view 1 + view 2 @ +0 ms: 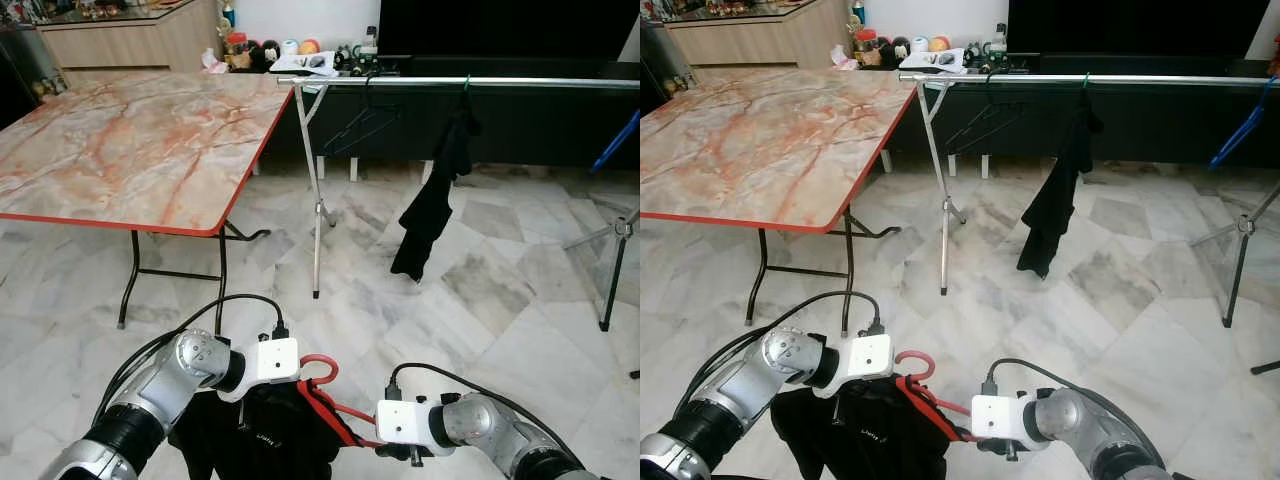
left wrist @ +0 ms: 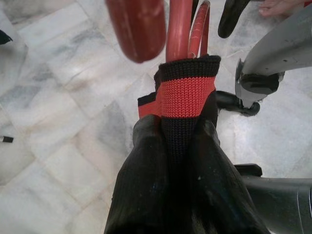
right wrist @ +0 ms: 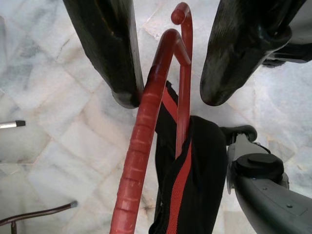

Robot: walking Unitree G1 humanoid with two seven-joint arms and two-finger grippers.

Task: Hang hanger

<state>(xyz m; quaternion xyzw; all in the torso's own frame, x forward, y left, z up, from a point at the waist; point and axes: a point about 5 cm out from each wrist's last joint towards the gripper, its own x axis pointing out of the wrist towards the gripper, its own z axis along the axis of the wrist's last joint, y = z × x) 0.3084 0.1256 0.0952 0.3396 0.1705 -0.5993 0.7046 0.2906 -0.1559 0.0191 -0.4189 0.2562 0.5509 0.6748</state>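
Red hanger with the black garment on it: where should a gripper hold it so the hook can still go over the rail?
Best on the bare sloping shoulder of the red hanger, below the hook, coming in from the robot's right as the right gripper does with its fingers on either side of it. That arm is bare, while the black garment covers the rest, and the hook stays free for the rail.

The scene is taken from head height by the two eye views, directed forward and down across the marble floor (image 1: 480, 300) toward the desk (image 1: 130, 150) and the clothes rail (image 1: 1090, 80). Nearly the same field is shared, slightly offset sideways. Each wrist view is directed along its own pincer, downward, at very close range. The red hanger (image 3: 141, 146) and floor tiles are recorded in both.
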